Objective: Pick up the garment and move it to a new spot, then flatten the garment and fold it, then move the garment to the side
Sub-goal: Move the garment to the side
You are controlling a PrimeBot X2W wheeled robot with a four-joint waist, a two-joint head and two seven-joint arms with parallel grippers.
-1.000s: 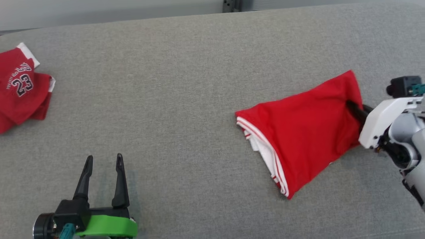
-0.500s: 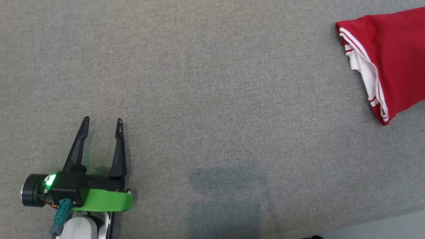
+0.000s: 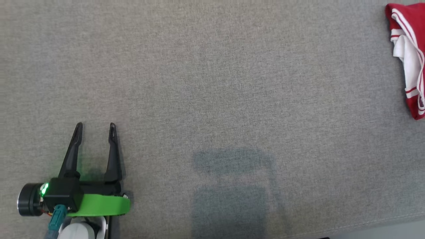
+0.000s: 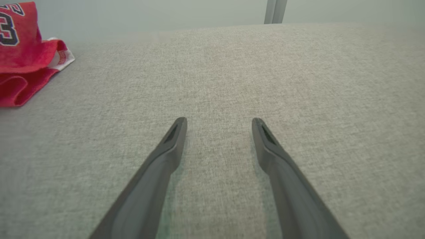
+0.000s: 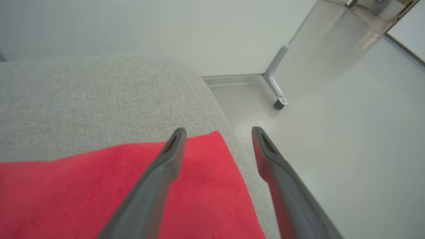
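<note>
Grey fabric surface [image 3: 212, 83] — red garment [image 5: 66, 189] near its edge, pale floor [image 5: 348, 149] beyond.

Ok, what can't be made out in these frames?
Red garment: head view, cut off by the right edge; fold unseen.
Same garment, right wrist view: cut by the bottom edge, partly behind the fingers of the right gripper; contact unclear.
Numbered red jersey: left wrist view, cut by the left and top edges.

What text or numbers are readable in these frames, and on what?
"3": dark digit with a white outline on the red jersey, at the left wrist view's edge; anything before it is cut off.
Lettering above the digit: cropped, unreadable.
Folded red garment: no text visible.
</note>
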